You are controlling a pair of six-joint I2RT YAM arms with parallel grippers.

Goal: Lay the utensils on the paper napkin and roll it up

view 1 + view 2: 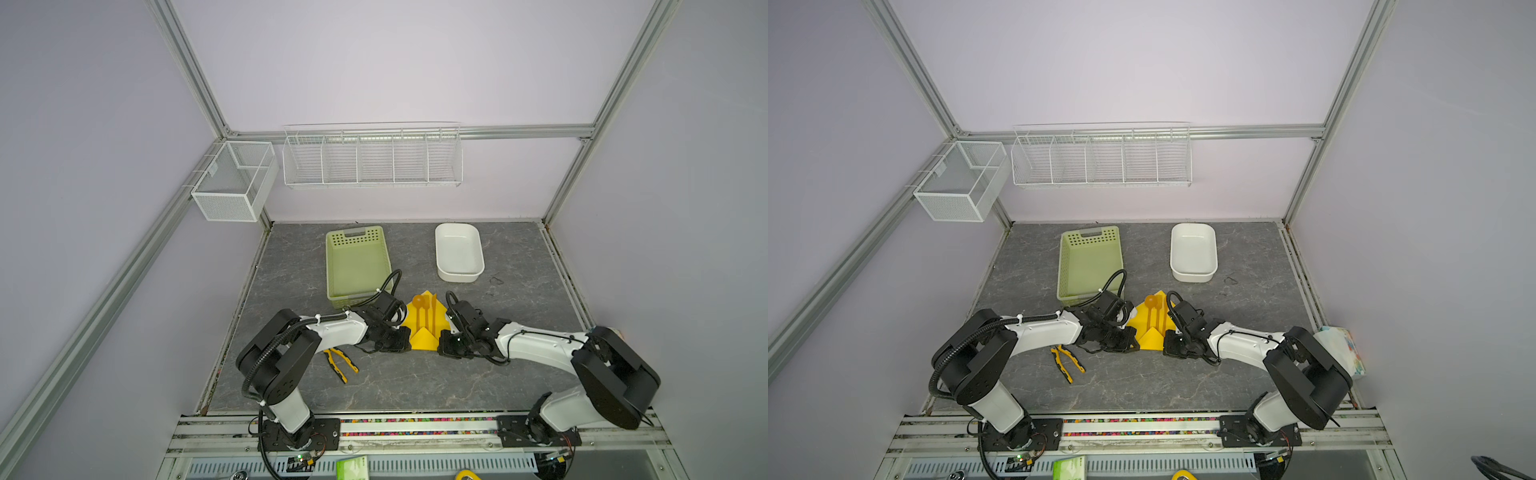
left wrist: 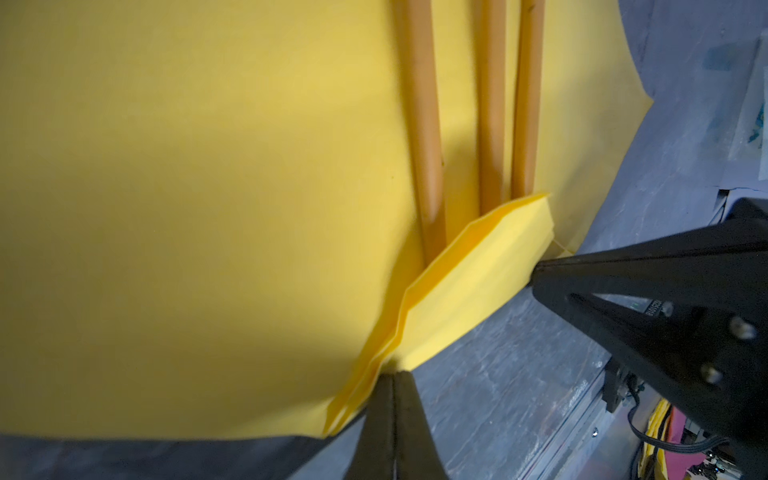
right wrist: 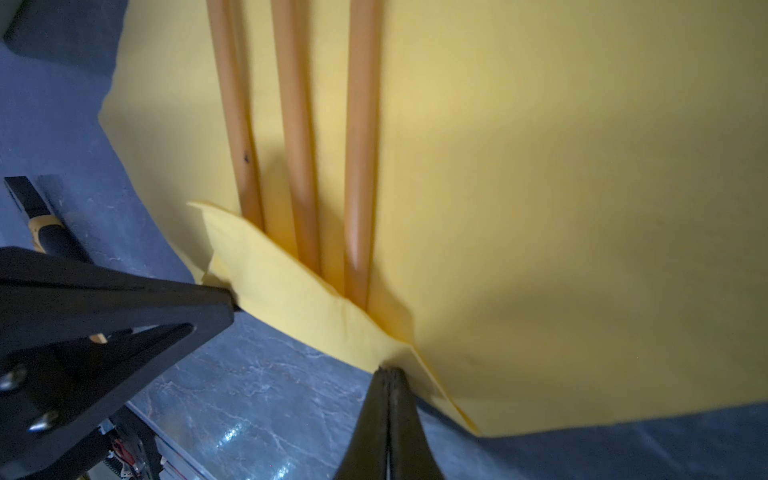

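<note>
The left gripper [image 2: 392, 376] is closed, its tips pinching one end of a folded-up flap of the napkin [image 2: 208, 208]. The right gripper [image 3: 388, 372] is also closed, pinching the other end of the same flap. The two grippers face each other with only the raised flap between them. The rest of the napkin lies flat on the table [image 1: 415, 382], spreading away ahead of both grippers. The utensils [image 1: 427, 318] lie on it side by side between the two grippers, three orange handles with their near ends tucked under the flap. The spoon [image 1: 418, 301] has its bowl at the far end. Pliers [image 1: 340, 363] lie behind the left gripper, beside its arm. A green basket [image 1: 357, 266] sits beyond the left gripper and a white dish [image 1: 459, 253] well beyond the right one.
</note>
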